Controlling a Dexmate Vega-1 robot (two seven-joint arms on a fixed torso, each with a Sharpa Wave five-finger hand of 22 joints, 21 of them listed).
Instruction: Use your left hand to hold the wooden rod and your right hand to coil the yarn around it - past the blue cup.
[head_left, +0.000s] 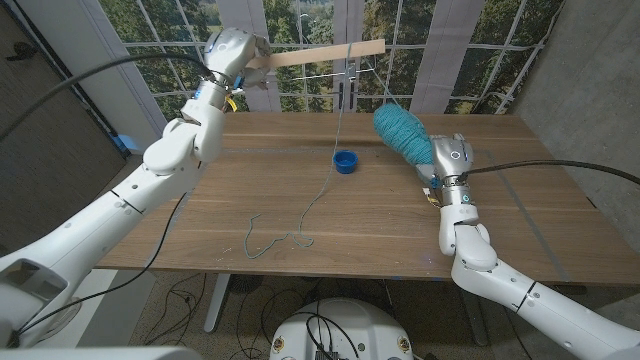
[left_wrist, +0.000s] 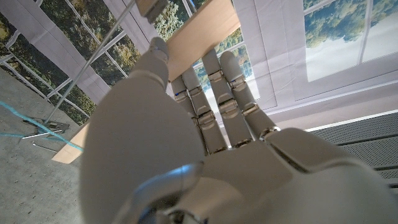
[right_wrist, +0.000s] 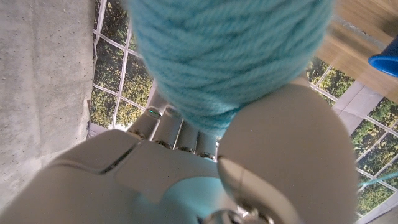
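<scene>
Overhead, left hand (head_left: 237, 52) grips rod (head_left: 320, 56); right hand (head_left: 447, 160) clutches yarn ball (head_left: 402, 131).

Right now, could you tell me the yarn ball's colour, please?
Teal-blue yarn ball, held by the right hand; clearest in right wrist view.

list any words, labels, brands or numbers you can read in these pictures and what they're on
None: no readable text on the wooden rod, the yarn ball, the blue cup, the table, or either robot hand, left or right.
</scene>
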